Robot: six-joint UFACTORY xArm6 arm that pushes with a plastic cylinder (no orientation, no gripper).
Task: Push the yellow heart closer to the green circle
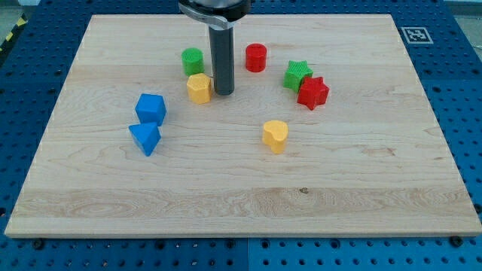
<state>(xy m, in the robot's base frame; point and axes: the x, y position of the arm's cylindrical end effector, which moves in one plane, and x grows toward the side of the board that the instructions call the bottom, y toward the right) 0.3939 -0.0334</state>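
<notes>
Counting 2 yellow blocks [199,88], 2 green [193,60], 2 red [256,57], 2 blue [151,109].

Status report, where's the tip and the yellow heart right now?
My tip beside yellow hexagon, below green circle. Yellow heart apart, lower right, untouched. Path between them open.

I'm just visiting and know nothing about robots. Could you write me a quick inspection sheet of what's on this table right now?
Surface: wooden board, flat.
Job's things: yellow heart lies apart, toward the view's bottom right of green circle.
Clutter: yellow hexagon, red cylinder, green star touching red star, blue cube, blue triangle.
Grippers: none; my tip sits just right of the yellow hexagon.
Cables: nothing seen.
Surroundings: blue perforated base; printed marker.
</notes>
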